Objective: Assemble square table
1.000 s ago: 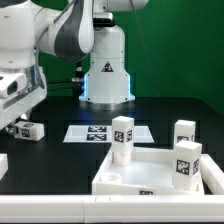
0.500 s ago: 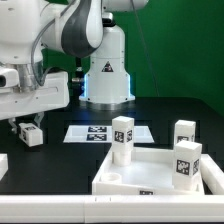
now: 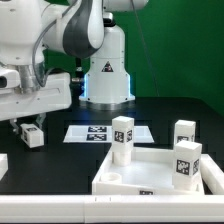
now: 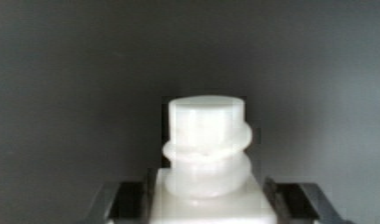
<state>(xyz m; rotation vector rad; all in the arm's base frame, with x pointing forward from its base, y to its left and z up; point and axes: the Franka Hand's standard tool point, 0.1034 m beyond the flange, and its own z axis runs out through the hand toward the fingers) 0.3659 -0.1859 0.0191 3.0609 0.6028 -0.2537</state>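
Tool (image 3: 31, 128) at the exterior view's left, low over the black surface (image 3: 160, 112), partly closed on a white peg leg (image 3: 32, 133) with a black-and-white tag; the wrist view shows the same leg (image 4: 208, 140) clamped between the two dark fingers (image 4: 119, 198), its rounded end pointing away from the camera. Square tabletop (image 3: 125, 175) lies at the front of the surface toward the exterior view's right. One tagged leg (image 3: 122, 138) stands at its back left corner, another (image 3: 187, 163) at its right side, and a third (image 3: 184, 132) stands behind that one. Marker board (image 3: 105, 132) lies flat between the tool and the tabletop.
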